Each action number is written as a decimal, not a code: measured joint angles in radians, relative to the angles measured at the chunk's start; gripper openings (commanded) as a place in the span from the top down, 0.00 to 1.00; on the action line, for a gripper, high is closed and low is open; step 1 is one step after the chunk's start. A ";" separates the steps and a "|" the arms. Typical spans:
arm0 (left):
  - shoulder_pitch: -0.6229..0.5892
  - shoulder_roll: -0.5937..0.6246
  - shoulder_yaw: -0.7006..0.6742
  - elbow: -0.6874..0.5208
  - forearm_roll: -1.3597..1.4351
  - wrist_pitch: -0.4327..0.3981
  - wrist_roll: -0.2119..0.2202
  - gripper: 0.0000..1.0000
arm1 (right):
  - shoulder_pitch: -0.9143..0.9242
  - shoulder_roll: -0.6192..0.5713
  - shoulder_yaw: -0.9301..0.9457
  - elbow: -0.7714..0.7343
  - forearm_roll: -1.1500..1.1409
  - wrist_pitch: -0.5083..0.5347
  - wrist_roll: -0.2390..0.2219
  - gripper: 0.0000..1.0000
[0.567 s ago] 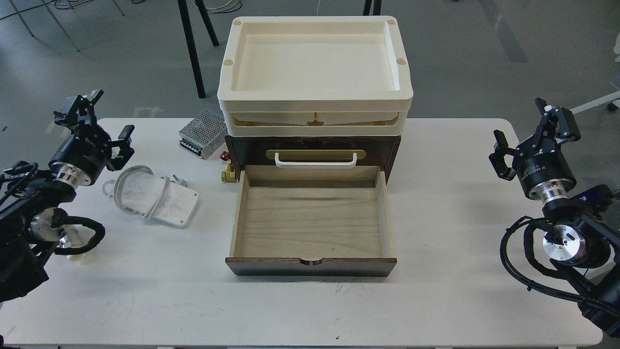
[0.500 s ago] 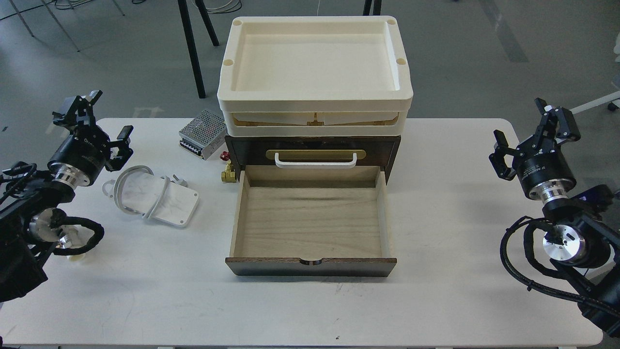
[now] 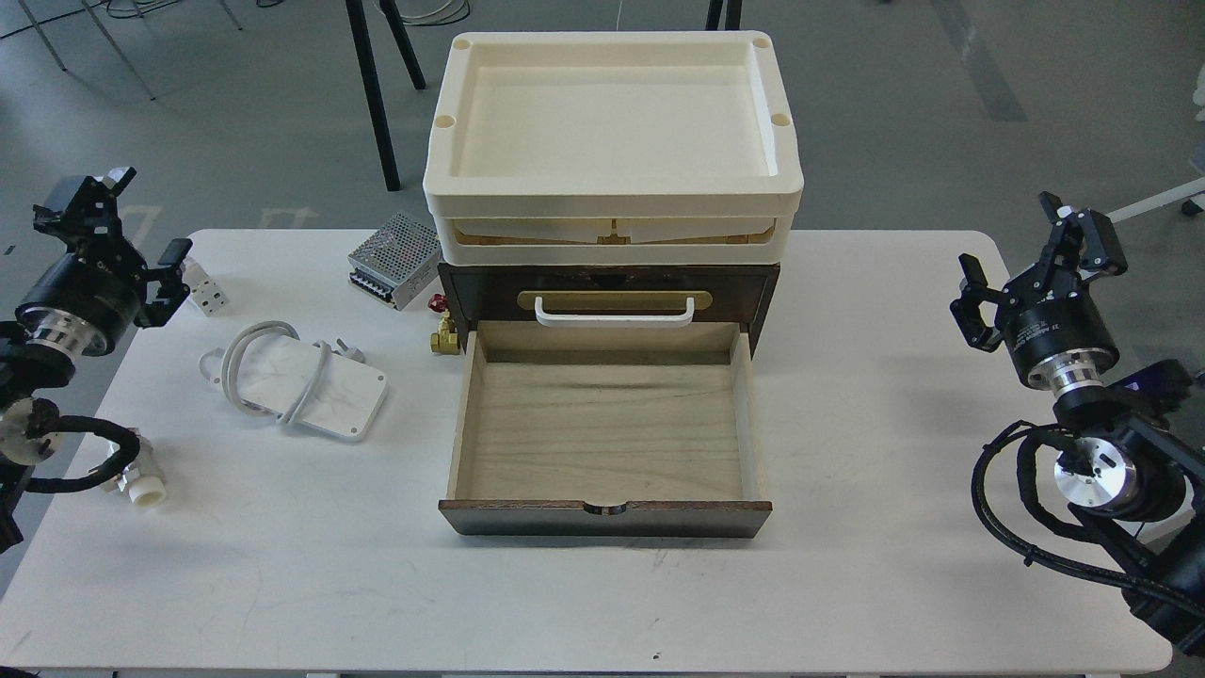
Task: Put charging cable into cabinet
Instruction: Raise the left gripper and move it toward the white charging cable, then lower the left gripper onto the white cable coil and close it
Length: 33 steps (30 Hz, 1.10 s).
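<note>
Head view puts the charging cable (image 3: 306, 386) flat on the white worktop (image 3: 602, 584), left of the cabinet (image 3: 607, 377) and apart from it: a white rounded pad with faint grey marbling, its pale cord looped around the left part. The cabinet is a dark brown wooden box near the middle of the worktop, with its pale wood-lined drawer (image 3: 604, 433) pulled out toward the viewer and nothing visible inside; above the drawer sits a brass plate with a white bar handle (image 3: 614, 311). Two cream plastic trays (image 3: 612, 141) are stacked on top of the cabinet. Just left of the cabinet's front corner stands a small brass fitting with a red knob (image 3: 441, 330), and behind that, near the far edge, a perforated metal power-supply box (image 3: 395, 259). A small white block (image 3: 205, 294) lies near the far left edge, and a short silvery metal fitting with a white end lies near the left edge closer to the viewer. The left tool (image 3: 113, 221) hovers above the worktop's far left corner, well apart from the charging cable, fingers spread and holding nothing. The right tool (image 3: 1036, 259) hangs over the right edge, well apart from the cabinet, its fingers likewise parted and empty
</note>
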 measured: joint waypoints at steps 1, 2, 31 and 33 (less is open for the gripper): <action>-0.023 0.020 0.002 -0.003 0.064 0.000 0.000 0.06 | 0.000 0.000 0.000 0.000 0.000 0.000 0.000 0.01; -0.042 0.040 0.003 -0.006 0.139 0.000 0.000 0.06 | 0.000 0.000 0.000 0.000 0.000 -0.001 0.000 0.01; -0.254 0.323 0.190 -0.455 1.349 0.108 0.000 0.04 | 0.000 0.000 0.001 0.000 0.000 0.000 0.000 0.01; -0.240 0.298 0.193 -0.457 1.395 0.140 0.000 0.04 | 0.000 0.000 0.001 0.000 0.000 0.000 0.000 0.01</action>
